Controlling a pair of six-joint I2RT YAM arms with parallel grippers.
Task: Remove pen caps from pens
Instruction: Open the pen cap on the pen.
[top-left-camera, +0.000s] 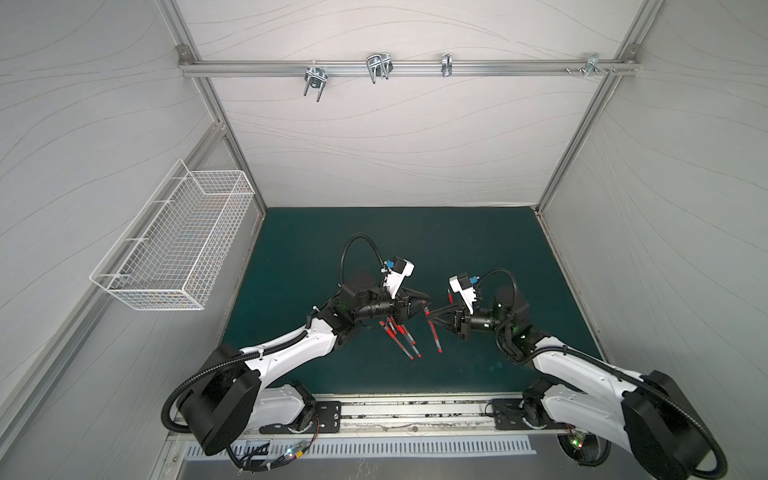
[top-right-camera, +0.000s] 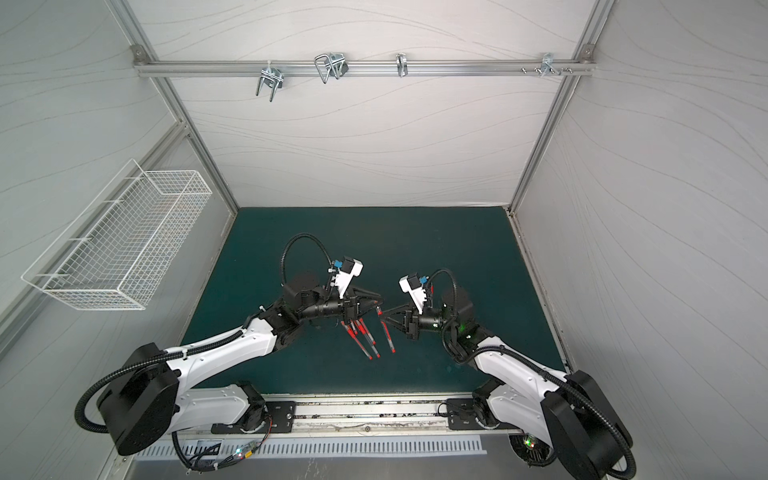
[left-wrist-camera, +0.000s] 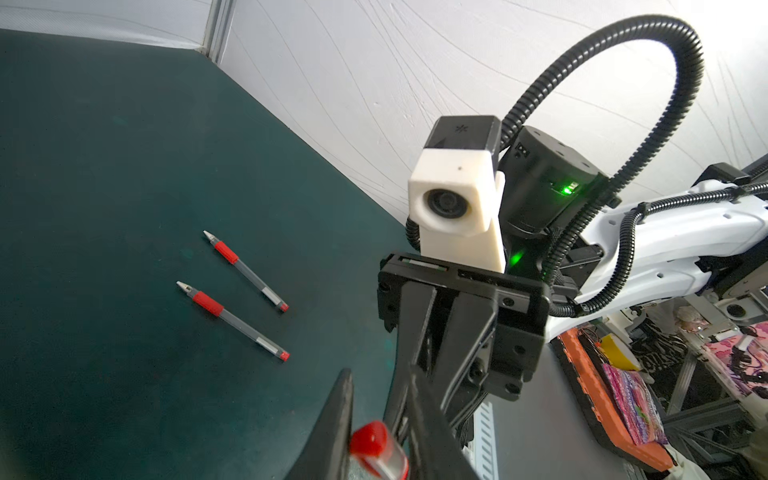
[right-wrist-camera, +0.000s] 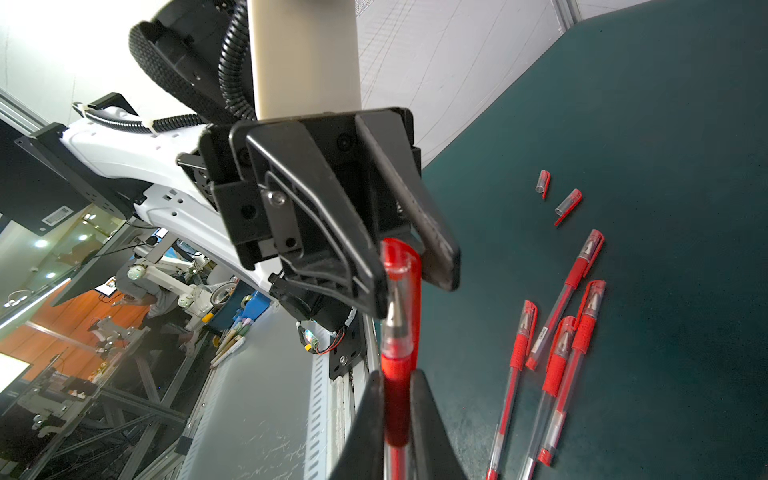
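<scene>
Dark green table mat (top-left-camera: 478, 249) – both black-and-white arms meet over its middle. Right gripper (right-wrist-camera: 397, 411) is clenched on the red ribbed grip of a slim clear-barrel red pen (right-wrist-camera: 395, 332), held off the mat. Left gripper (right-wrist-camera: 409, 270) straddles that pen's red clip cap (right-wrist-camera: 401, 257); jaws near it, but whether they pinch yet I cannot tell. Four capped pens (right-wrist-camera: 552, 365) lie bunched on the mat beside, two loose caps (right-wrist-camera: 557, 195) beyond them, two uncapped pens (left-wrist-camera: 237, 295) apart. Pen is light, stiff, slick plastic – probably best to grip the cap mid-length and pull straight along the barrel.
</scene>
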